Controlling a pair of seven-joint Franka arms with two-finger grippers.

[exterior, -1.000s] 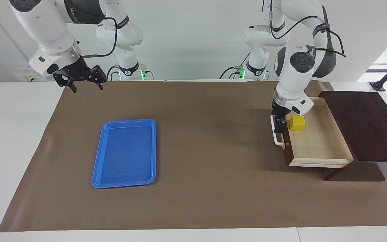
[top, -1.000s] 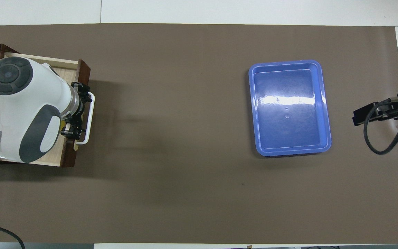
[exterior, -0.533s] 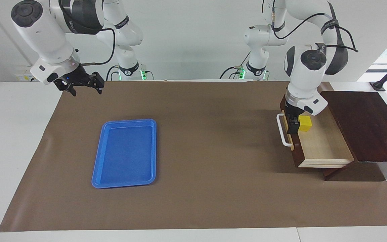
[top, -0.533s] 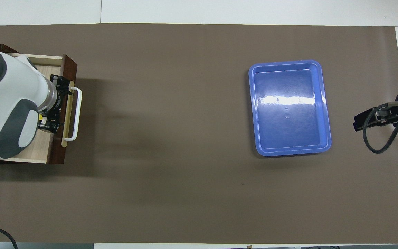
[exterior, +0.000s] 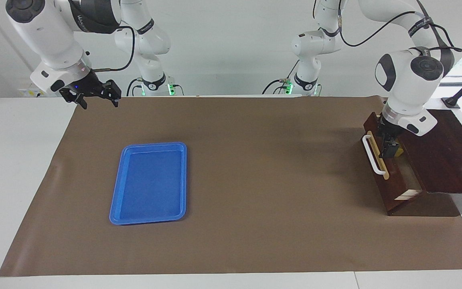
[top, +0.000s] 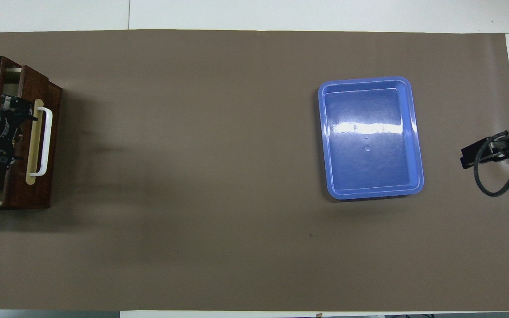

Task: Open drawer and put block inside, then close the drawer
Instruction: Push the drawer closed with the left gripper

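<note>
**Drawer nearly shut, left gripper at its front**

The drawer (exterior: 391,176) at the left arm's end of the table shows only a narrow strip of pale interior. A sliver of the yellow block (exterior: 398,151) peeks out inside it. The left gripper (exterior: 388,149) is at the drawer's top edge beside the white handle (exterior: 372,155); its fingers are spread. The right gripper (exterior: 94,100), fingers spread, waits over the mat's (exterior: 255,180) edge, well apart from the blue tray (exterior: 115,208).

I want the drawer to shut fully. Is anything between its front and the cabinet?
Not that I can see: the left gripper is at the front's top edge, not down in the narrow gap between the drawer front and the cabinet. Nothing visible blocks it.
</note>
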